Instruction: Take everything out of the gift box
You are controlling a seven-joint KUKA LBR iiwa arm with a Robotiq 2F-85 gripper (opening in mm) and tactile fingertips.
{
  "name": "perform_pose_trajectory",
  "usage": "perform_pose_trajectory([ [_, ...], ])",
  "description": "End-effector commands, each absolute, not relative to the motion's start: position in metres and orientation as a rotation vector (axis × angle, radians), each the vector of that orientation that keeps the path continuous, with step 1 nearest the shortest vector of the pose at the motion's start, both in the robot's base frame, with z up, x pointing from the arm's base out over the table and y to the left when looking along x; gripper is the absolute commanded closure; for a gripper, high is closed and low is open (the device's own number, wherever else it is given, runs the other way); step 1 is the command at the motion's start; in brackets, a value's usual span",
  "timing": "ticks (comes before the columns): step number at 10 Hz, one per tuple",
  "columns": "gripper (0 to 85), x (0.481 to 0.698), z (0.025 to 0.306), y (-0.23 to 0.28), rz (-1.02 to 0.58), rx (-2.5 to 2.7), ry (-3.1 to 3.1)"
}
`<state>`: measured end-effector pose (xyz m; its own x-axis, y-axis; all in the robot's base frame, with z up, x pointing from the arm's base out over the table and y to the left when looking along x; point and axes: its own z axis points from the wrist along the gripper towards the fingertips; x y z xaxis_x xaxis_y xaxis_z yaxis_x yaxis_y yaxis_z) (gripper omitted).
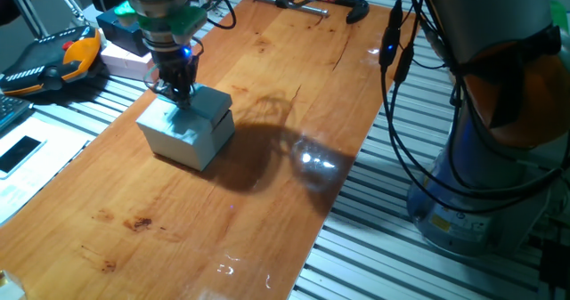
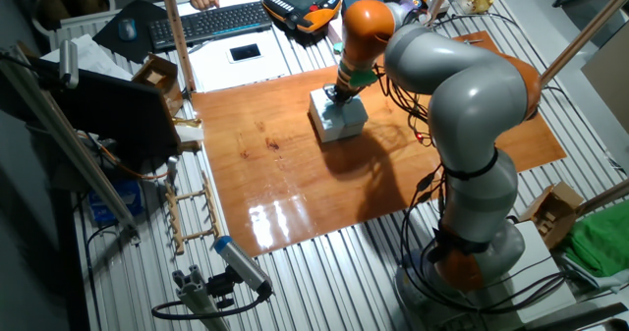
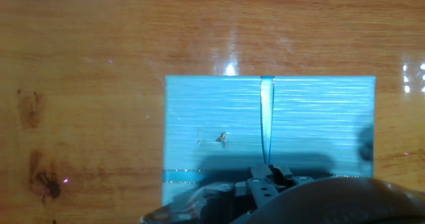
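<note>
The pale blue gift box [image 1: 187, 126] stands on the wooden table with its flat lid [image 3: 219, 117] on, so everything inside is hidden. It also shows in the other fixed view [image 2: 337, 118]. My gripper [image 1: 181, 95] points straight down onto the top of the lid near its middle. In the hand view the gripper [image 3: 269, 174] has its fingers close together where the lid's ribbon [image 3: 266, 117] crosses, and looks shut on the ribbon. The lid lies tilted on the box.
An orange and black pendant [image 1: 53, 60] and a white box with a teal top [image 1: 125, 42] lie beyond the table's left edge. A black bar tool [image 1: 312, 2] lies at the far end. The robot base [image 1: 499, 158] and cables stand to the right. A keyboard [image 2: 211, 22] lies behind.
</note>
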<state>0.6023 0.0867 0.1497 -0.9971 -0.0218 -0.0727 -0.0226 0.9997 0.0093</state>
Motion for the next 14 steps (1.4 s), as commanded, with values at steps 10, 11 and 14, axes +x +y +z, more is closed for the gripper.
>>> perform_pose_trajectory([
  [10,84.0,0.594,0.171,0.122,-0.011,0.006,3.072],
  [11,84.0,0.592,0.171,0.128,-0.013,0.013,3.071],
  [14,84.0,0.582,0.167,0.148,-0.012,0.036,3.06],
])
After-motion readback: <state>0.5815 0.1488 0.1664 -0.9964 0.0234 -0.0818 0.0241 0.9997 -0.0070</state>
